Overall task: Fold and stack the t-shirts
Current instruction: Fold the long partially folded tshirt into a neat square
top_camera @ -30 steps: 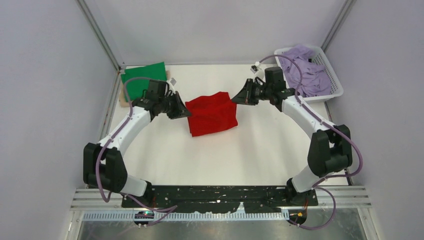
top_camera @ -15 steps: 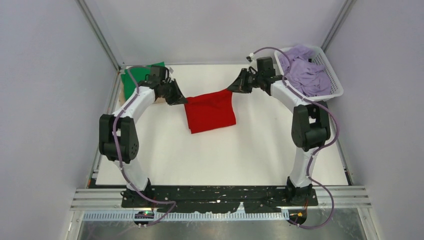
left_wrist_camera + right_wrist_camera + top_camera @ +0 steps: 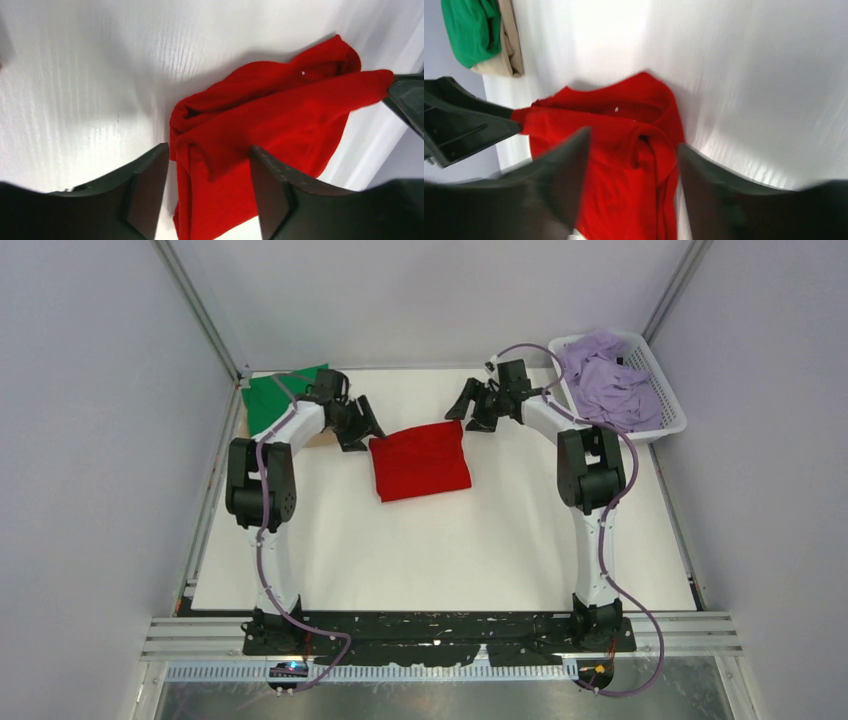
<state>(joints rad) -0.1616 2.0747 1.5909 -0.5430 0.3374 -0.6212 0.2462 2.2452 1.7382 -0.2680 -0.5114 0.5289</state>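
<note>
Stretched farther back now, left fingers [image 3: 145, 190] and right fingers [image 3: 559, 175] stand open beside one red t-shirt [image 3: 420, 462].

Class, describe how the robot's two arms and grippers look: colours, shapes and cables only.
The left arm and right arm have white link shells and black joint housings, each trailing a lavender cable. The left gripper and right gripper are black, with two broad tapering fingers each.

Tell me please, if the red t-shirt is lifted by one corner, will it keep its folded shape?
Probably not. The red t-shirt looks soft, its edges lying in loose rolls, so it would likely droop and unfold. Being thin cloth, it is probably light. Pushed across the table, it may bunch up rather than slide whole.
</note>
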